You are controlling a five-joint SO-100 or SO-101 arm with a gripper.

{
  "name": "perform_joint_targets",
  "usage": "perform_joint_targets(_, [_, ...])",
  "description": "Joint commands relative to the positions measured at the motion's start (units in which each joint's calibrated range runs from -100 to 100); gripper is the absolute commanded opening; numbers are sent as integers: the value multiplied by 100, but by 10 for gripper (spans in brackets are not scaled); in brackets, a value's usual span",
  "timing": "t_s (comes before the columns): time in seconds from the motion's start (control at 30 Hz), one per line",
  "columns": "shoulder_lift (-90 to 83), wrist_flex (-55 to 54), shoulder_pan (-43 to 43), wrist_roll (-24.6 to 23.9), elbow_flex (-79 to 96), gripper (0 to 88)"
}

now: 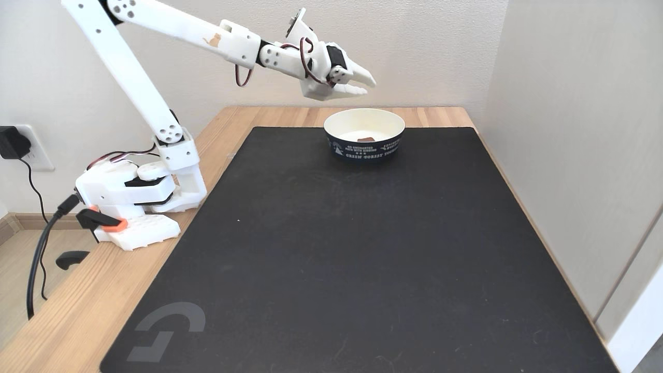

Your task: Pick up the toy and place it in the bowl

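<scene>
The bowl [364, 135] stands at the far end of the black mat, navy outside with white print, cream inside. The toy [366, 139], a small reddish-brown block, lies inside it near the front wall, only its top showing above the rim. My white gripper [366, 86] hangs in the air above the bowl, a little toward its back edge, pointing right and slightly down. Its fingers are slightly parted with nothing between them.
A black mat [357, 259] covers most of the wooden table [67, 321]. The arm's base [137, 199] is clamped at the table's left edge, with cables and a wall plug [13, 145] beside it. A wall [580, 155] runs close along the table's right side.
</scene>
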Motion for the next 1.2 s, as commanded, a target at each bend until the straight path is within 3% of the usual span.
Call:
perform_joint_targets(0.0, [-1932,1350,795,193,527,26])
perform_joint_targets(0.1, [-3582,1731,1522,657,1933,26])
perform_joint_targets(0.3, [-6684,1740,2844,725,4934,26])
perform_joint_targets(0.37, [-7667,2324,3212,777,5376,26])
perform_joint_targets(0.47, [-8526,3560,3538,1252,5276,26])
perform_joint_targets(0.67, [-8584,5110,3806,2092,5321,26])
perform_joint_targets(1.07, [-8601,5728,3773,2119,5240,26])
perform_joint_targets(1.17, [-8593,5694,3413,2119,5240,30])
